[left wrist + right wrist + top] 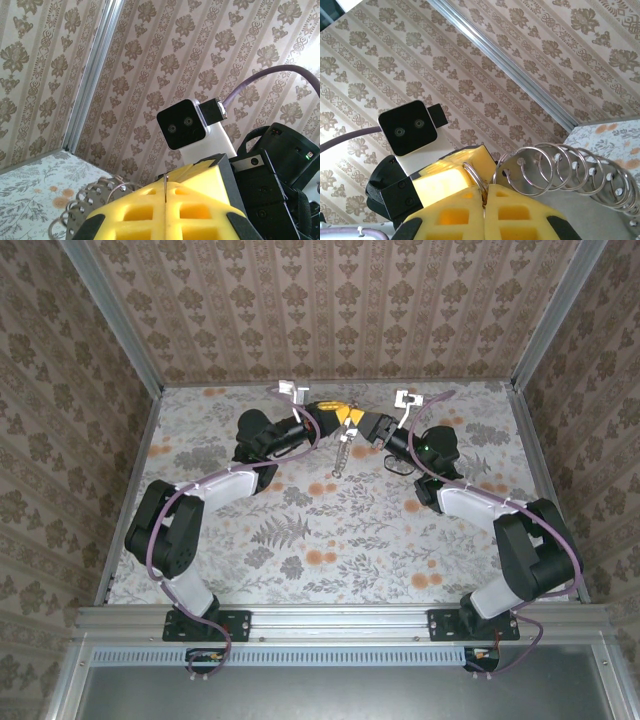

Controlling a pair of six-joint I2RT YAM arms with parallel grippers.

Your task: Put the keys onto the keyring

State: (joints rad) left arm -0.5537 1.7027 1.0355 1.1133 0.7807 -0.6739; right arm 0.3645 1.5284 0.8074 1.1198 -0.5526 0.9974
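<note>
Up in the air: the keyring [343,453], a long string of thin silver metal rings, is held up between the two arms near the far wall. Its loose end hangs down toward the flowery table [330,540].
Left gripper: the left gripper [165,202], with yellow foam fingers, is closed tight. One thin wire of the keyring is nipped in the crack between them.
Right gripper: the right gripper [484,200] is closed tight too. One round ring of the keyring is pinched at its yellow tips, and the other rings fan out to the side.
Why two grips: the ring is probably held from both sides so that it does not swing and can be pulled open for a key.
Key: no key can be seen on the rings.
Step in hand: most likely, the ring is being made ready.
Care needed: thin wire could slip out of soft foam.
</note>
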